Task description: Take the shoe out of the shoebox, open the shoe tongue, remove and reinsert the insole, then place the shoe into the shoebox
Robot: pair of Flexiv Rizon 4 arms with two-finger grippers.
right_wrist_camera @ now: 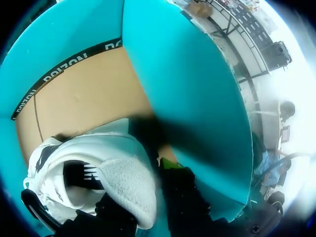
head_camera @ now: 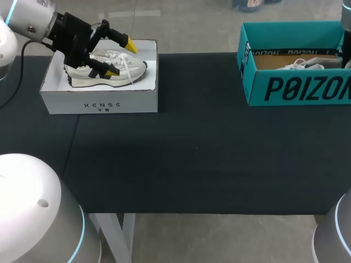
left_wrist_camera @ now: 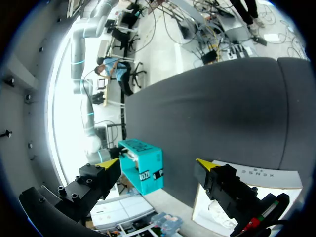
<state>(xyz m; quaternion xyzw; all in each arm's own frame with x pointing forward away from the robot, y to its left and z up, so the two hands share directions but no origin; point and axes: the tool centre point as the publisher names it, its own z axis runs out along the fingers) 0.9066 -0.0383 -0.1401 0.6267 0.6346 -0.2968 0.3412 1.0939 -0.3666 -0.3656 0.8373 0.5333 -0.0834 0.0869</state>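
Note:
A white shoe point(head_camera: 300, 64) lies in the teal shoebox point(head_camera: 296, 87) at the back right. My right arm point(head_camera: 346, 52) comes down into that box at the view's edge. In the right wrist view my right gripper point(right_wrist_camera: 143, 185) is shut on the mesh end of the white shoe point(right_wrist_camera: 98, 173), one dark finger on each side of it; one yellow-green fingertip point(right_wrist_camera: 169, 163) shows. At the back left a cream shoe with dark trim point(head_camera: 107, 71) sits in an open white box point(head_camera: 101, 101). My left gripper point(head_camera: 120, 58) hangs open just above it, with nothing between its fingers.
A black cloth point(head_camera: 192, 148) covers the table between the two boxes. In the left wrist view the teal shoebox point(left_wrist_camera: 143, 165) shows far ahead between the open fingers, and the white box's rim point(left_wrist_camera: 256, 173) lies beneath the gripper.

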